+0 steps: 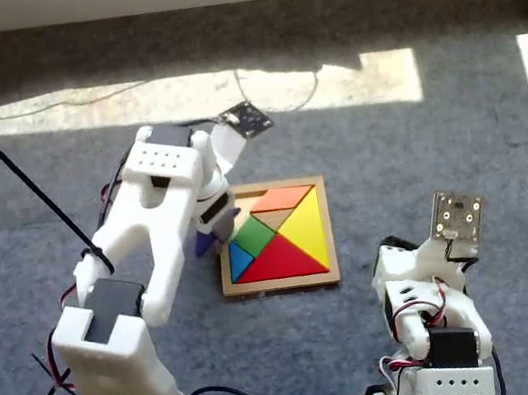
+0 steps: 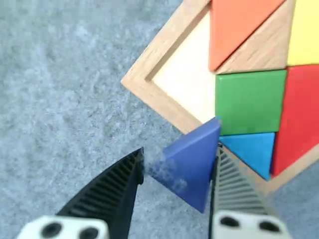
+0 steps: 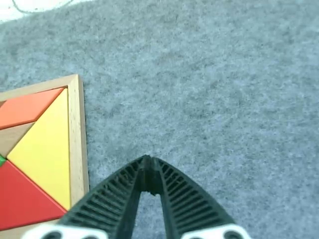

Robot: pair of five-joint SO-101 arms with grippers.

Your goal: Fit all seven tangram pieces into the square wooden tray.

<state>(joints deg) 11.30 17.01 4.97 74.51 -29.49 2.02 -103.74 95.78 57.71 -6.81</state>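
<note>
Blue triangle (image 2: 192, 164) pinched in left end effector (image 2: 178, 149), tip over tray (image 2: 154, 56) rim toward green square (image 2: 249, 102); right end effector (image 3: 148, 169) pressed together.

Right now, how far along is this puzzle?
Nearly done. Six pieces look seated in the tray: orange, plain wood, yellow, green, light blue, red. In hand: the left end effector grips the dark blue triangle by the tray's edge. Left: setting it into the bare corner gap. The right end effector is shut over the carpet, empty.
</note>
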